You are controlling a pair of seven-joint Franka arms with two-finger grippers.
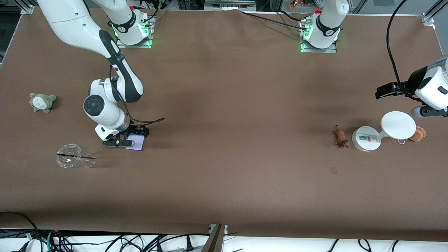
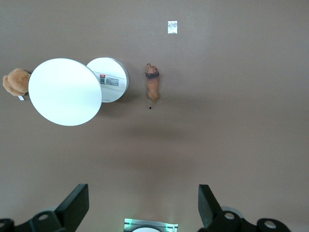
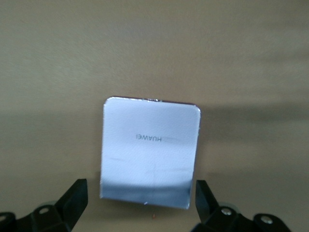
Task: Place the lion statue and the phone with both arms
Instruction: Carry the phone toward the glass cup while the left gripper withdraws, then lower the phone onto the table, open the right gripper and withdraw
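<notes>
The phone point(image 1: 137, 142), a flat pale lilac-white rectangle, lies on the brown table toward the right arm's end. In the right wrist view the phone point(image 3: 150, 152) shows a faint brand mark. My right gripper point(image 1: 119, 142) is open low over it, and its fingers point(image 3: 72, 200) flank the phone's edge without touching it. The lion statue point(image 1: 340, 137), small and brown-orange, lies on the table toward the left arm's end, and also shows in the left wrist view point(image 2: 153, 85). My left gripper point(image 1: 428, 112) hangs open and empty high over the table there point(image 2: 142, 203).
A white round-headed stand point(image 1: 381, 134) stands beside the lion, with a brown plush bear point(image 1: 417, 134) next to it. A grey-green plush toy point(image 1: 42, 102) and an upright clear plastic cup point(image 1: 74, 156) are near the phone. A small tape mark point(image 1: 334, 170) lies nearer the front camera than the lion.
</notes>
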